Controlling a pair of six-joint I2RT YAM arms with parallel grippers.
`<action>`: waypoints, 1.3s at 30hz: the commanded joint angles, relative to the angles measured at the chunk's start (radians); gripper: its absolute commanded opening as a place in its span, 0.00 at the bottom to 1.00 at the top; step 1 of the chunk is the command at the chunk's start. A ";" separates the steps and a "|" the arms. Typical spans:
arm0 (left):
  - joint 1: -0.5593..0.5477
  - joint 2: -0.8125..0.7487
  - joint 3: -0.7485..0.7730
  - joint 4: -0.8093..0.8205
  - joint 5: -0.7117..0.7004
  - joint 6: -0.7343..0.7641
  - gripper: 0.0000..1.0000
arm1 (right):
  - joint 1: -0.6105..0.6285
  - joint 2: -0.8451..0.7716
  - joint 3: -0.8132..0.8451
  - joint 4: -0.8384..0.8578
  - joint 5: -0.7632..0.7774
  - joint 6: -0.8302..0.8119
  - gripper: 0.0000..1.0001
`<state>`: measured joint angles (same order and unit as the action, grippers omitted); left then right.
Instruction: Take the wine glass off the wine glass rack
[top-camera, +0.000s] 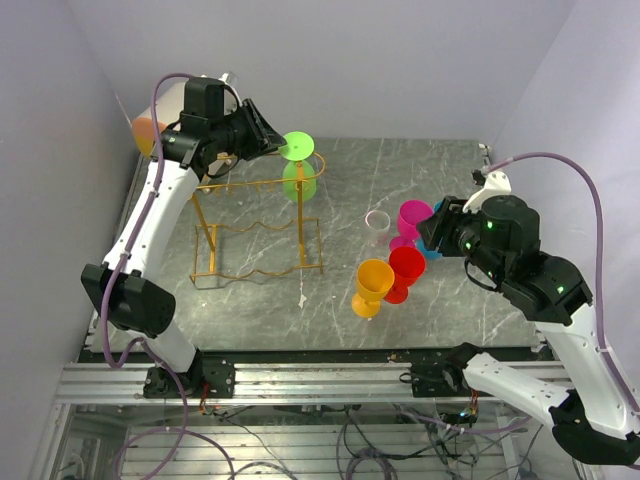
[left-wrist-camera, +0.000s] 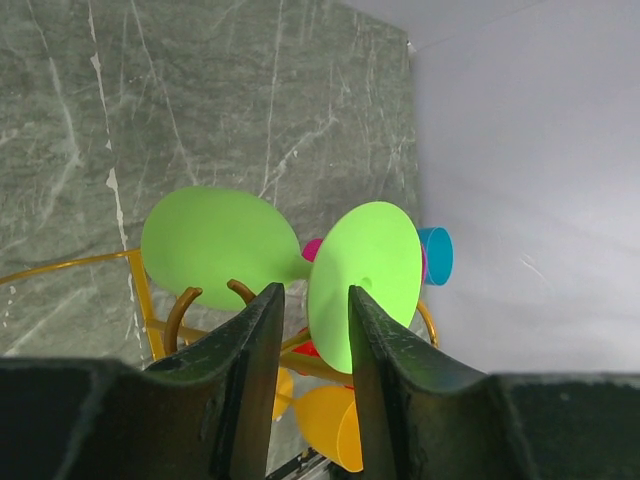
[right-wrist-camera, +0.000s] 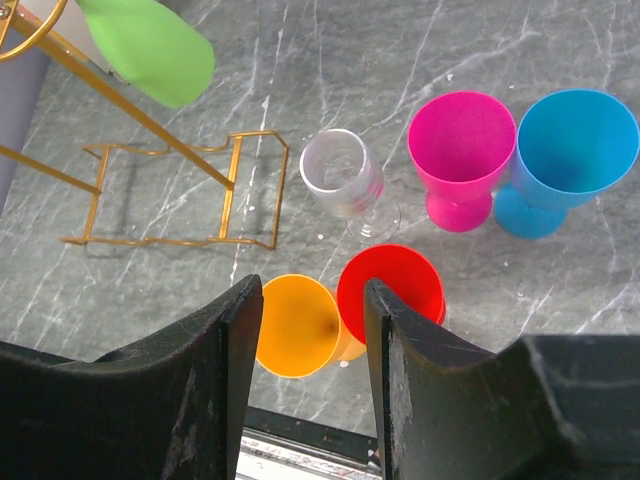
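Note:
A green wine glass (top-camera: 299, 180) hangs upside down from the top rail of the gold wire wine glass rack (top-camera: 258, 268), its round foot (top-camera: 297, 147) uppermost. My left gripper (top-camera: 277, 142) is open, right beside the foot on its left. In the left wrist view the gripper (left-wrist-camera: 315, 300) is open with the foot (left-wrist-camera: 365, 275) and stem just beyond its tips, the foot's lower edge showing in the gap; the bowl (left-wrist-camera: 215, 240) lies left, over the rack wire (left-wrist-camera: 178, 310). My right gripper (top-camera: 432, 232) (right-wrist-camera: 312, 290) is open and empty, high above the table.
Five glasses stand on the marble table right of the rack: orange (right-wrist-camera: 295, 325), red (right-wrist-camera: 392, 290), clear (right-wrist-camera: 342, 175), pink (right-wrist-camera: 462, 140), blue (right-wrist-camera: 575, 145). A white-and-orange drum (top-camera: 148, 118) sits behind the left arm by the left wall. Walls close the table's sides and back.

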<state>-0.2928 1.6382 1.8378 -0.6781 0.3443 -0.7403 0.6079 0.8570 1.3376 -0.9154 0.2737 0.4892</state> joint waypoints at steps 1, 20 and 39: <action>-0.008 0.008 -0.001 0.053 0.025 -0.020 0.40 | -0.005 -0.005 -0.010 0.022 0.001 -0.014 0.45; -0.012 0.003 -0.052 0.139 0.088 -0.077 0.35 | -0.004 -0.004 -0.021 0.032 0.005 -0.030 0.45; -0.017 0.002 -0.091 0.228 0.134 -0.134 0.12 | -0.005 -0.019 -0.049 0.044 0.007 -0.026 0.44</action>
<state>-0.2985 1.6394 1.7557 -0.5037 0.4370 -0.8612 0.6079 0.8539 1.2976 -0.8944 0.2737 0.4702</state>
